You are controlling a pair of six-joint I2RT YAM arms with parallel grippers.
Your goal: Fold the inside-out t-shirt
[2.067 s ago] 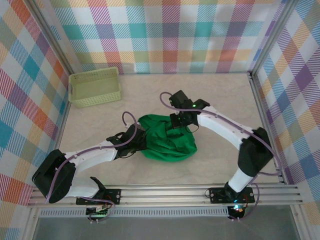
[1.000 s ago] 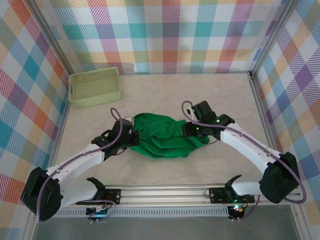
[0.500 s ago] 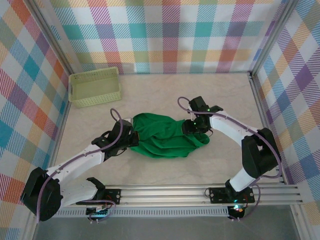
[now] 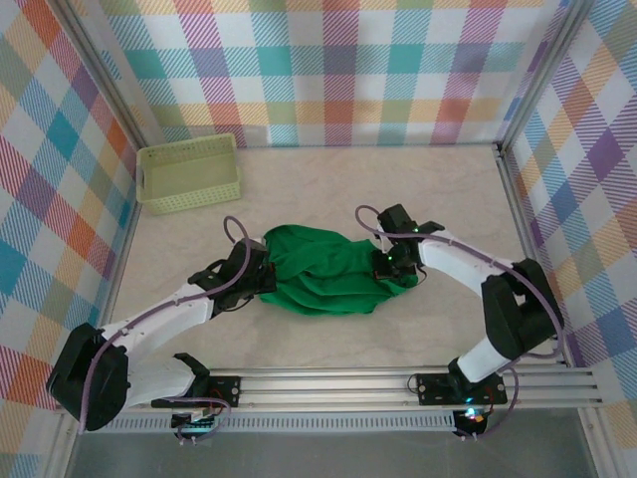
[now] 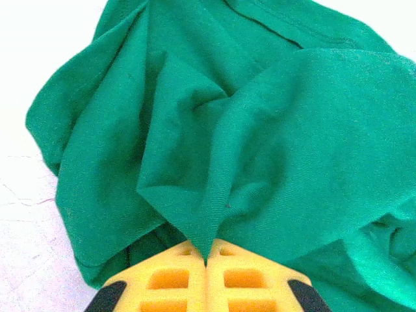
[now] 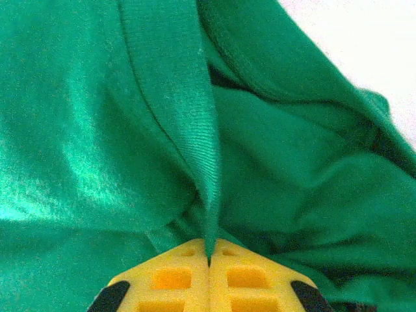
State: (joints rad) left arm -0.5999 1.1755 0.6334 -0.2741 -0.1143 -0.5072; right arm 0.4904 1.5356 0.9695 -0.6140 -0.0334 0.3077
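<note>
Plaid walls (image 4: 328, 70) in pastel checks enclosed a pale marbled bench (image 4: 328, 179), seen from above. Two white robot arms reached in from the 6 o'clock edge: the left arm (image 4: 159, 319) angled up toward 1 o'clock, and the right arm (image 4: 468, 269) bent back toward 10 o'clock.

A bright green t-shirt (image 4: 323, 274) lay bunched and wrinkled near the middle of the bench, wider than it was deep, stretched between the two arms. A pale yellow-green lattice basket (image 4: 189, 171) sat at about 10 o'clock from the shirt, well apart from it, close to the left wall.

The left fingers (image 5: 169, 279) met the shirt at its 9 o'clock edge. From the left wrist camera, their yellow pads were pressed together and pinching a pointed fold of green cloth (image 5: 260, 130), which fanned out toward 12 o'clock.

The right fingers (image 6: 172, 279) met the shirt at its 3 o'clock edge. From the right wrist camera, they were likewise clenched, gripping a ribbed hem band of the shirt (image 6: 97, 130) that rose straight toward 12 o'clock.
</note>
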